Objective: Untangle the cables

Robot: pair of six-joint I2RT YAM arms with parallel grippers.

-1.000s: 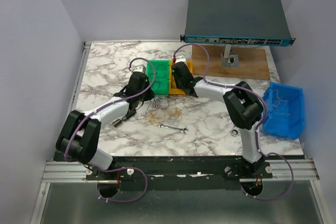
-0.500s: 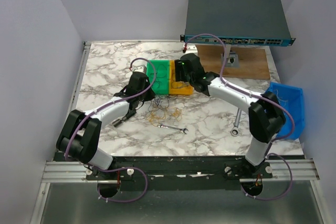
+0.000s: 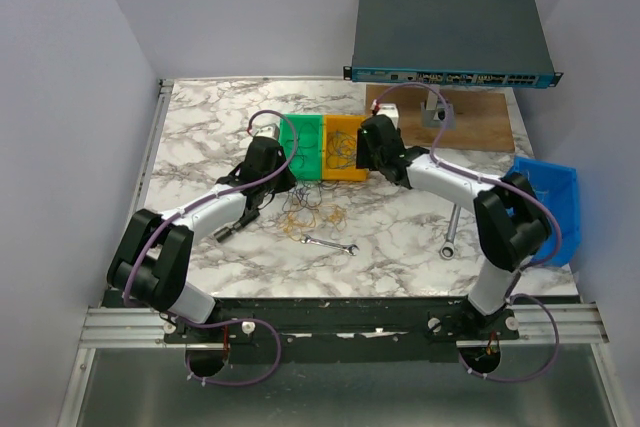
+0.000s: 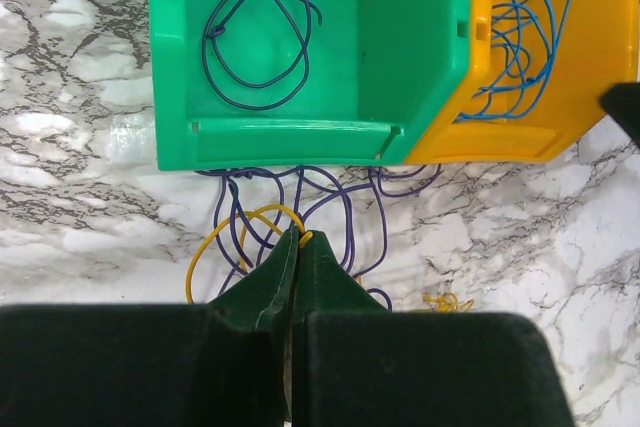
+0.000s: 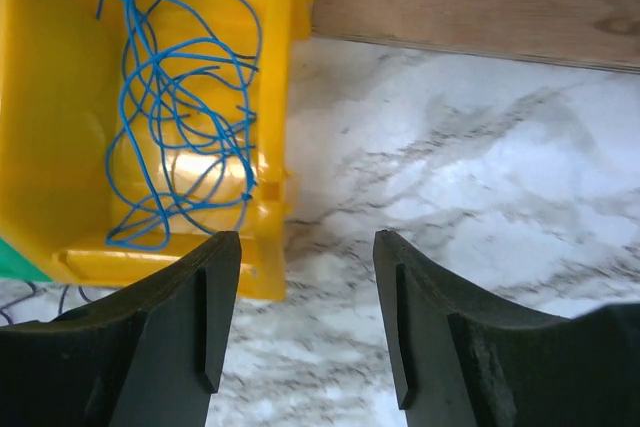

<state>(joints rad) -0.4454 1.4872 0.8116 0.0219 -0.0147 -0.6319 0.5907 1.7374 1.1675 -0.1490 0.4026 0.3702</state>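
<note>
Nearest us a small wrench [image 3: 330, 243] lies on the marble table [image 3: 200, 117]. Just past it we've got the cables [image 3: 312, 213] — a loose tangle of dark and yellow loops on the marble, right in front of the green bin [image 4: 400, 47]. The left gripper [image 4: 298, 239] has its fingers pinched together on a yellow loop of that tangle. A dark wire [image 4: 207, 32] lies in the green bin and a blue wire [image 5: 170, 107] in the yellow bin [image 5: 50, 97] beside it — the right gripper [image 5: 305, 322] hangs with fingers spread over the marble by that bin's corner.

cables [image 4: 262, 211] hidden beneath left pincer [image 4: 297, 239], perhaps gripped
</note>
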